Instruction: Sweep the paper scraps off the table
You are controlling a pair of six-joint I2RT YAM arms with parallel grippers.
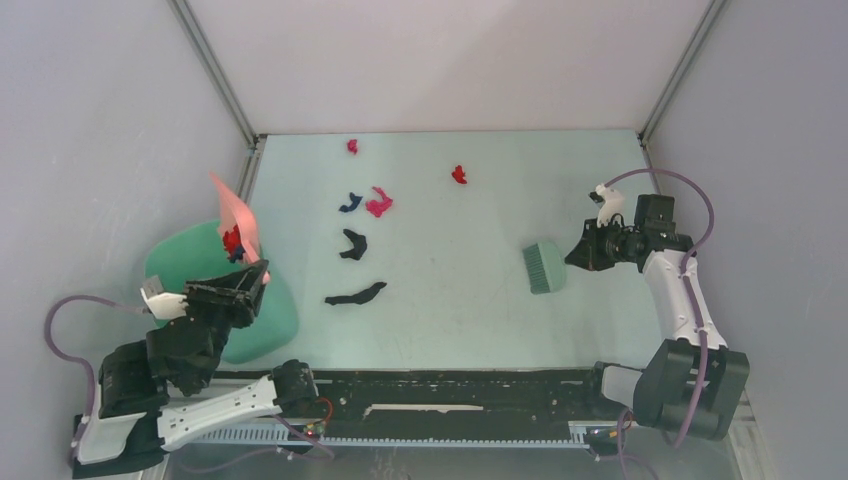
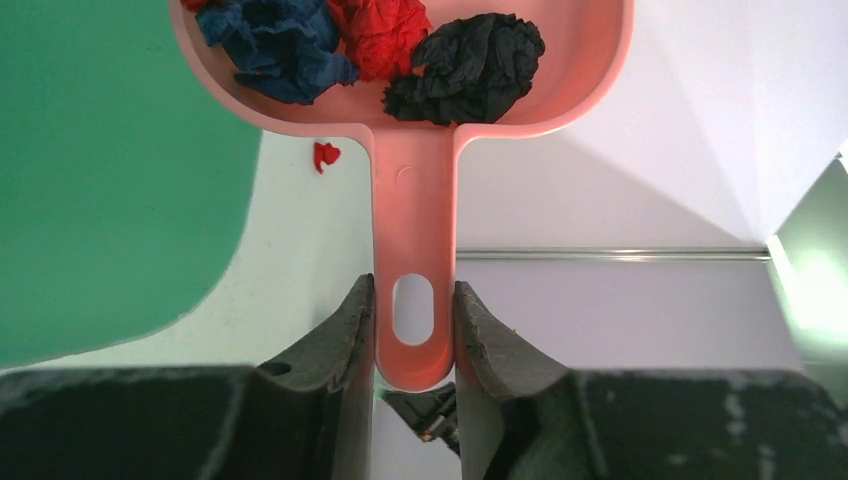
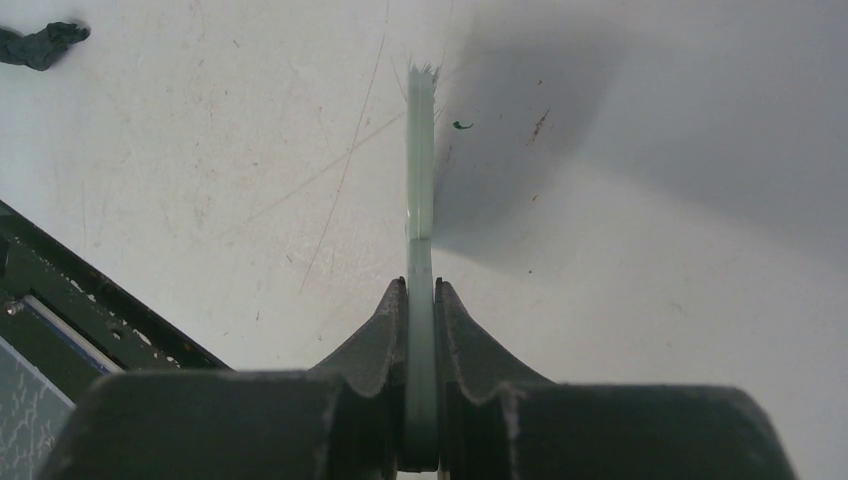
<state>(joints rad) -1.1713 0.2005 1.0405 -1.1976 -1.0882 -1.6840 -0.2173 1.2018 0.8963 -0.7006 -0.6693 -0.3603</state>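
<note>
My left gripper [image 2: 413, 292] is shut on the handle of the pink dustpan [image 2: 415, 210], which is raised and tilted beside the green bin [image 1: 215, 290]. In the pan lie blue, red and black paper scraps [image 2: 465, 70]. More paper scraps lie on the table [image 1: 470, 290]: a long black one [image 1: 355, 294], a black one [image 1: 352, 243], a magenta one [image 1: 379, 203], a dark blue one [image 1: 349, 203], and red ones [image 1: 459, 174] [image 1: 352, 146]. My right gripper [image 3: 421, 288] is shut on the green brush [image 1: 544, 267], whose bristles are held above the table at the right.
The round green bin [image 2: 100, 170] stands off the table's left edge under the dustpan. Grey walls and metal frame posts [image 1: 215, 70] enclose the table. A black rail [image 1: 450, 400] runs along the near edge between the arm bases.
</note>
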